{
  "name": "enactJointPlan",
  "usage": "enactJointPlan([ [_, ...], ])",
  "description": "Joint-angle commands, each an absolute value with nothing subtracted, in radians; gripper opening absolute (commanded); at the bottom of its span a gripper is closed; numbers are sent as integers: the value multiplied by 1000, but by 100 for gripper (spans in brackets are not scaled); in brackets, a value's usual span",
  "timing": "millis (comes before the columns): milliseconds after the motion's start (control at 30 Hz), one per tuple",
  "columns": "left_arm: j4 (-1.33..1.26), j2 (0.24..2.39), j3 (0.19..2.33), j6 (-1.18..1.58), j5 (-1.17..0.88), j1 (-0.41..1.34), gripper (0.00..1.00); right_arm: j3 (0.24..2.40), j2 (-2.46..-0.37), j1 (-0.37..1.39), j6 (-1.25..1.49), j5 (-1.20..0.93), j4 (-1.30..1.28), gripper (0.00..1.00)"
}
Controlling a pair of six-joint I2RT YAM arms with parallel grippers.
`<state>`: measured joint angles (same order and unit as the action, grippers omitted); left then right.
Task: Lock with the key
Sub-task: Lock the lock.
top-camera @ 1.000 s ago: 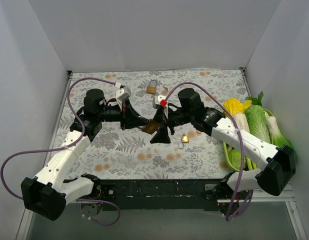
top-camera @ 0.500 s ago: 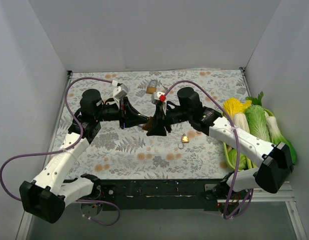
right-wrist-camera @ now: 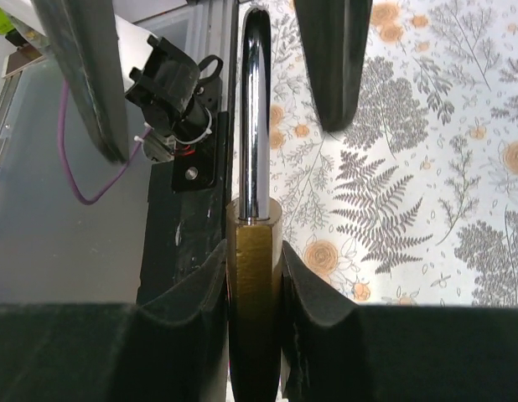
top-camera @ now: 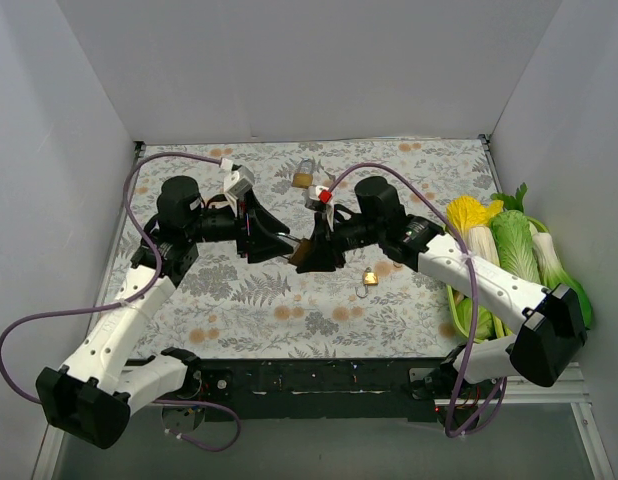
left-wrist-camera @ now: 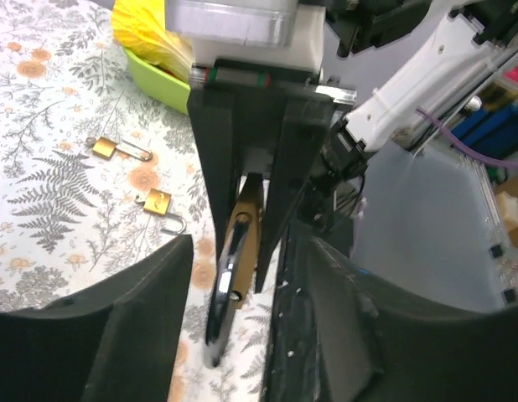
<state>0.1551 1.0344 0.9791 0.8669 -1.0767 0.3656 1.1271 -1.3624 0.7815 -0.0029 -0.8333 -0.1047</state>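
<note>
The right gripper (right-wrist-camera: 253, 261) is clenched on the body of a brass padlock (right-wrist-camera: 253, 293), holding it off the fern-print cloth (top-camera: 239, 300) with its steel shackle (right-wrist-camera: 256, 109) pointing at the other arm. The left gripper (left-wrist-camera: 246, 251) faces that padlock with its jaws spread wide, one finger (right-wrist-camera: 83, 75) on either side of the shackle, neither touching it. The key is too small for me to pick out in any view. A small padlock (top-camera: 367, 278) lies just right of the held one, another (top-camera: 303, 178) lies beyond it, and a green basket (top-camera: 457, 318) of vegetables sits well to its right.
</note>
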Motion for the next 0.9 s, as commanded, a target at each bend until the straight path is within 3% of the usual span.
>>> enactJointPlan([
  [0, 413, 1020, 1089, 648, -1055, 333, 60, 1167, -1335, 752, -9, -853, -126, 1],
  [233, 655, 1017, 1127, 440, -1045, 314, 55, 1193, -1319, 749, -104, -896, -201, 1],
  [400, 655, 1034, 1126, 402, -1055, 314, 43, 1229, -1333, 750, -169, -956, -248, 1],
  [667, 673, 1061, 1131, 348, -1123, 316, 33, 1261, -1348, 761, -189, -963, -258, 1],
  [767, 661, 1062, 1124, 354, -1141, 316, 10, 1270, -1353, 772, -207, -962, -262, 1],
  [867, 643, 1058, 1115, 371, -1161, 318, 0, 1282, -1364, 775, -215, -963, -270, 1],
])
